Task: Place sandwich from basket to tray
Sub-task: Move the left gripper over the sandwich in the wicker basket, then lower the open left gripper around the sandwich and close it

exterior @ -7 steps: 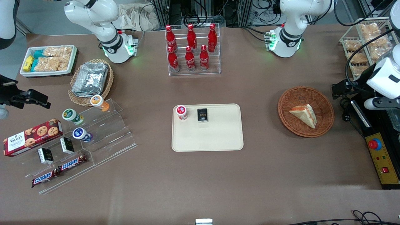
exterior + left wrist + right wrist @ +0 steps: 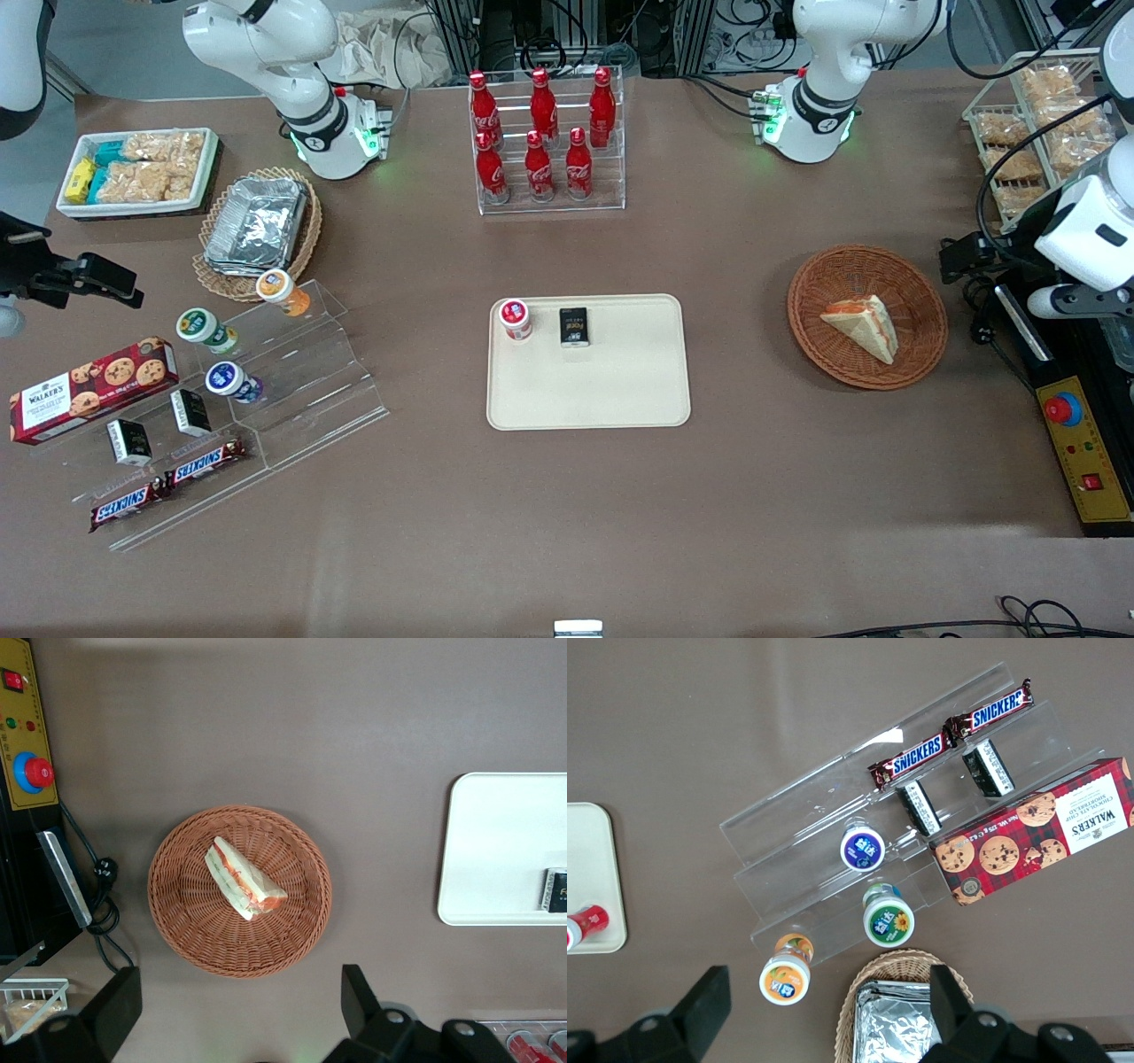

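The sandwich [image 2: 861, 325] lay flat in the basket [image 2: 921, 292], a white-bread wedge w/ its orange-red and green filling edge showing; in the left wrist view the sandwich [image 2: 242, 879] sat near the basket's [image 2: 177, 904] centre, clear of the woven wall. The basket stood on the brown table [image 2: 753, 496] toward the working arm's end, well apart from the tray [image 2: 620, 390]. The tray lay mid-table, nearer the front camera than the rack of red bottles [image 2: 542, 142]. On the tray stood a small red-lidded cup [image 2: 515, 319] and, just beside it, a small black packet [image 2: 574, 326], both at the tray edge farther from the camera; rest of the tray surface was bare. The wrist view caught only part of the tray [image 2: 496, 842] w/ the black packet [image 2: 555, 889] at the frame edge. The gripper [image 2: 235, 1010] hung above the table beside the basket, not over the sandwich, touching nothing; its two dark fingers [image 2: 359, 997] were spread wide w/ nothing between them. Near the basket, at the table's edge, sat a yellow control box w/ a red stop button [image 2: 1063, 410]. Toward the parked arm's end were a clear stepped stand [image 2: 301, 381] w/ cups and choc bars, a cookie box [image 2: 89, 388], and a tan basket of foil trays [image 2: 257, 226].
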